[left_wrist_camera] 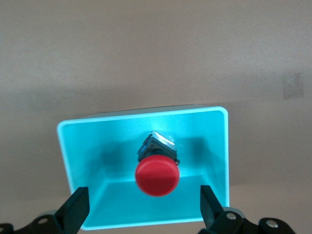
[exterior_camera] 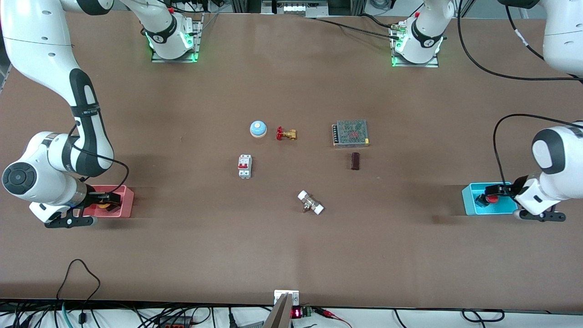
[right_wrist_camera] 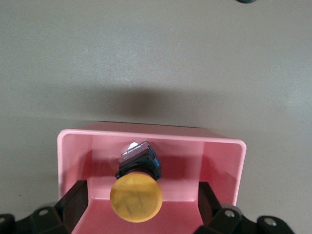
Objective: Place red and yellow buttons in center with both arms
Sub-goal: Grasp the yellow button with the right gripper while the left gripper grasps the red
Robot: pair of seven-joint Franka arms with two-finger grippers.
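Observation:
The red button point(exterior_camera: 491, 198) lies in the cyan bin point(exterior_camera: 469, 200) at the left arm's end of the table. My left gripper point(exterior_camera: 487, 193) is just over the bin, open; in the left wrist view the red cap point(left_wrist_camera: 157, 176) sits between the spread fingers point(left_wrist_camera: 78, 208), untouched. The yellow button point(exterior_camera: 105, 206) lies in the pink bin point(exterior_camera: 125, 205) at the right arm's end. My right gripper point(exterior_camera: 109, 199) is over it, open; the yellow cap point(right_wrist_camera: 136, 199) shows between its fingers point(right_wrist_camera: 75, 202) with gaps. The bare table center point(exterior_camera: 291, 168) holds neither button.
Around the center stand a blue bell point(exterior_camera: 258, 129), a brass valve with red handwheel point(exterior_camera: 286, 134), a white circuit breaker point(exterior_camera: 245, 166), a metal mesh box point(exterior_camera: 350, 133), a dark brown block point(exterior_camera: 355, 161) and a white-ended fitting point(exterior_camera: 310, 202).

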